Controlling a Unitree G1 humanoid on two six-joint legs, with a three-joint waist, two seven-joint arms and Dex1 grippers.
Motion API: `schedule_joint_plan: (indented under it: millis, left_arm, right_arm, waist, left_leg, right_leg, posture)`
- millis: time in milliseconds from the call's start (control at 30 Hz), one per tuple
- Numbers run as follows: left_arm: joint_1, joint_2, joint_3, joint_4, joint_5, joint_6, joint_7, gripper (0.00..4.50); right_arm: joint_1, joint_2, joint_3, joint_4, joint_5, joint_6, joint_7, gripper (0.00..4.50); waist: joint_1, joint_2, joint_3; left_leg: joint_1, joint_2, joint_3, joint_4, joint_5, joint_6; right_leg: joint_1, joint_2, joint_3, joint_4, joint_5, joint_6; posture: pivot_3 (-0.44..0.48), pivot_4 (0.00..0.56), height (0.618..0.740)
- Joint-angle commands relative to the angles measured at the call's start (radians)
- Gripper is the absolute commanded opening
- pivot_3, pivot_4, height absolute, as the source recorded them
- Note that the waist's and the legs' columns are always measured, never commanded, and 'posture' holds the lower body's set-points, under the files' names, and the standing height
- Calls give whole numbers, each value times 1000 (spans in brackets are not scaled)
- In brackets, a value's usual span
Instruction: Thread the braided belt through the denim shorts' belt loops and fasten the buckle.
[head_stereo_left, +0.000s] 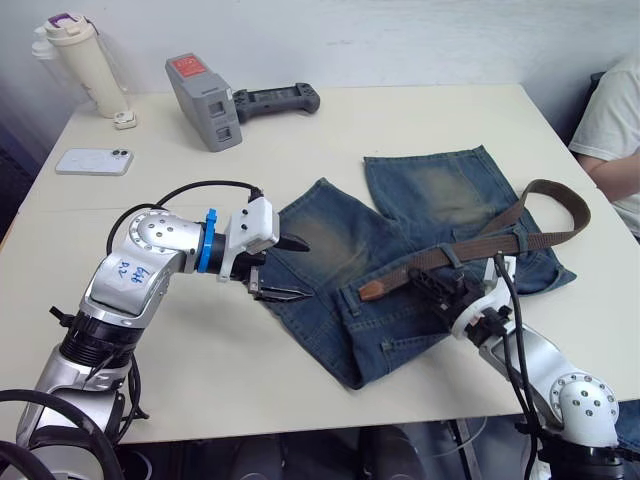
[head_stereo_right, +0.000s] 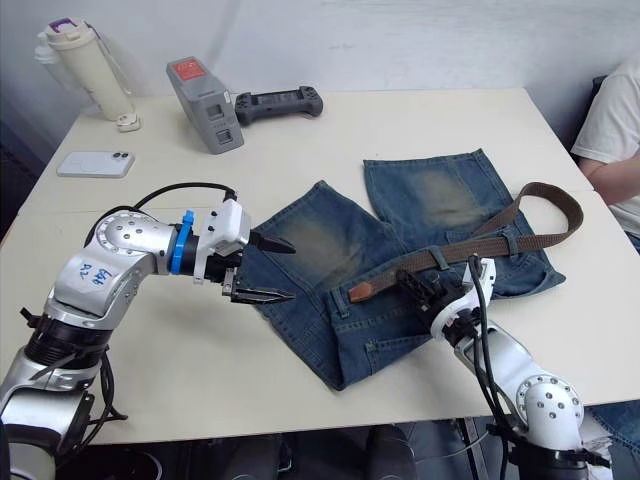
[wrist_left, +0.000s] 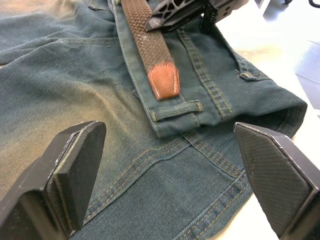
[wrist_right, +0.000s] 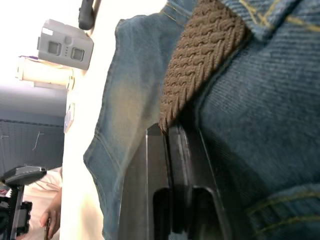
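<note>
Now the denim shorts (head_stereo_left: 400, 255) lie flat on the cream worktop (head_stereo_left: 320, 140), right of centre, legs pointing far and waistband toward the near right. Across the waistband runs the braided belt (head_stereo_left: 470, 248), passing under 2 of the belt loops (head_stereo_left: 451, 256), one near the middle and one further right; its tan leather tip (wrist_left: 163, 81) rests on the denim at the left end, while the far right part curls in a loop over the right edge of the shorts. I cannot make out the buckle.

At the near right, the right tool (head_stereo_left: 447, 291) sits on the waistband with its 2 black fingers together, clamped on the braided belt just right of the tip. To the left, the left tool (head_stereo_left: 285, 268) hovers over the left leg of the shorts, its fingers (wrist_left: 75, 170) spread wide apart and holding nothing.

Farther off on the left stand a white bottle (head_stereo_left: 85, 65), a white phone (head_stereo_left: 94, 161), a grey device (head_stereo_left: 205, 102) and a black controller (head_stereo_left: 277, 100). A person's sleeve (head_stereo_left: 612, 130) shows at the right edge.
</note>
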Motion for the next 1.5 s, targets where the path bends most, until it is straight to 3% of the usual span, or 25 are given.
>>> schedule_joint_plan:
  millis: [33, 267, 500, 633, 867, 1500]
  left_arm:
    - [-21, -8, -1, -14, 5, -17, -1, 4500]
    - [-10, -15, -3, -21, 9, -20, 1, 4500]
    - [-7, -17, -5, -26, 6, -15, 2, 4500]
    - [3, -1, -10, -30, 14, -4, 3, 4500]
    - [21, 25, 1, -45, 9, 8, -2, 4500]
    - [-9, 16, -2, -26, 12, 1, -4, 4500]
  right_arm:
    - [42, -60, -54, -82, 76, 23, -3, 22]
    - [94, -138, -110, -123, 203, 12, 15, 22]
    - [19, -76, -64, -115, 164, -52, -1, 22]
    - [-23, -40, 47, -131, -73, -46, 26, 22]
    - [-38, -26, 78, -159, -299, -74, 127, 22]
    - [-5, 6, 114, -149, -478, -22, 302, 22]
  waist:
    - [2, 0, 0]
    - [13, 0, 0]
    - [17, 0, 0]
    - [17, 0, 0]
    - [18, 0, 0]
    - [17, 0, 0]
  left_leg:
    - [0, 0, 0, 0, 0, 0]
    - [0, 0, 0, 1, 0, 0]
    - [0, 0, 0, 0, 0, 0]
    - [0, 0, 0, 1, 0, 0]
    - [0, 0, 0, 0, 0, 0]
    - [0, 0, 1, 0, 0, 0]
  right_leg:
    - [0, 0, 0, 0, 0, 0]
    - [0, 0, 0, 0, 0, 0]
    - [0, 0, 0, 0, 0, 0]
    - [0, 0, 0, 0, 0, 0]
    - [0, 0, 0, 0, 0, 0]
    - [0, 0, 0, 0, 0, 0]
  posture:
    - [0, 150, 740]
    - [0, 150, 740]
    - [0, 150, 740]
    - [0, 150, 740]
    - [0, 150, 740]
    - [0, 150, 740]
